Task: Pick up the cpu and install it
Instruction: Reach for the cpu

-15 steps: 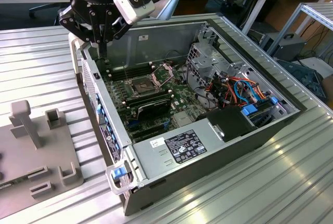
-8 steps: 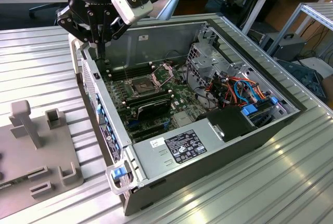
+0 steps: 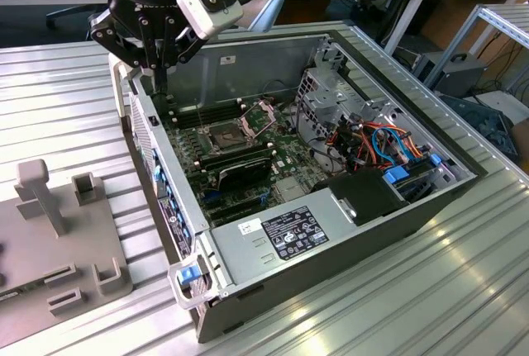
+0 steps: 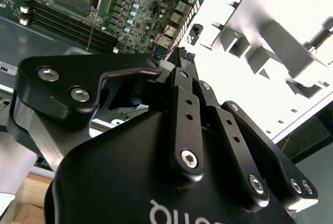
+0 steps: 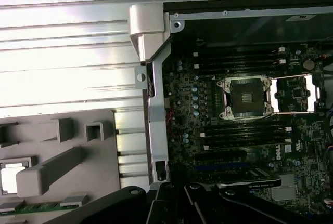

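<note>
The tool (image 3: pixel 159 83) hangs in the upper left of the exterior view, above the near-left wall of the open case (image 3: pixel 240 63). Its fingers point down and look pressed together, with nothing between them. The case lies on a ribbed metal surface (image 3: pixel 66 100). On the board inside, the socket (image 3: pixel 223 135) is bare. Its frame (image 3: pixel 266 113) stands hinged up just beside it, toward the exterior view's right.

In the first wrist view the socket (image 5: pixel 248 97) shows dark and unfilled. There the frame (image 5: pixel 294 94) is folded away next to it, and empty memory slots (image 5: pixel 239 60) lie on either side.

A grey fixture (image 3: pixel 50 240) rests on the surface at the lower left of the exterior view, beside the case. In the first wrist view a pale square piece, seemingly the cpu (image 5: pixel 10 176), sits in a recess of the fixture (image 5: pixel 99 167). It is outside the case and well apart from the tool (image 5: pixel 177 190).
</note>
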Controlling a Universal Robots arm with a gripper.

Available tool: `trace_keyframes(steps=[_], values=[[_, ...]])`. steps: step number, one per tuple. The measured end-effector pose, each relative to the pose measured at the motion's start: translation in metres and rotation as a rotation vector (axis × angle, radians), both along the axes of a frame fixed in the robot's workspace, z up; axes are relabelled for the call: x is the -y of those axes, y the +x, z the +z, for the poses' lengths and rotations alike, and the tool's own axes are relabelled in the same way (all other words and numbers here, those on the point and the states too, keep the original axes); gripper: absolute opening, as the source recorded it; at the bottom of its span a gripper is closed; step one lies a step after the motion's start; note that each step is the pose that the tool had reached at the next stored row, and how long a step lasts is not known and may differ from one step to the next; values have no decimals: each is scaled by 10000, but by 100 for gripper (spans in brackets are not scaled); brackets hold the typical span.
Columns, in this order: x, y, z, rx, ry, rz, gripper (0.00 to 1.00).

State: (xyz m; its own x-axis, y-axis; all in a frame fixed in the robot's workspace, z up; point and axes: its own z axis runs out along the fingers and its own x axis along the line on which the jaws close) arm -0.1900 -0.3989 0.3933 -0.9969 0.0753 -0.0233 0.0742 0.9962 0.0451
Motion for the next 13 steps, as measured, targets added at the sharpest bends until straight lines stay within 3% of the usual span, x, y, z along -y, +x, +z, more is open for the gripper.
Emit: trace_keyframes(steps=[4,13], values=[[0,-26,0,-1,-1,-1,11],[0,-173,-2,1,0,0,11]])
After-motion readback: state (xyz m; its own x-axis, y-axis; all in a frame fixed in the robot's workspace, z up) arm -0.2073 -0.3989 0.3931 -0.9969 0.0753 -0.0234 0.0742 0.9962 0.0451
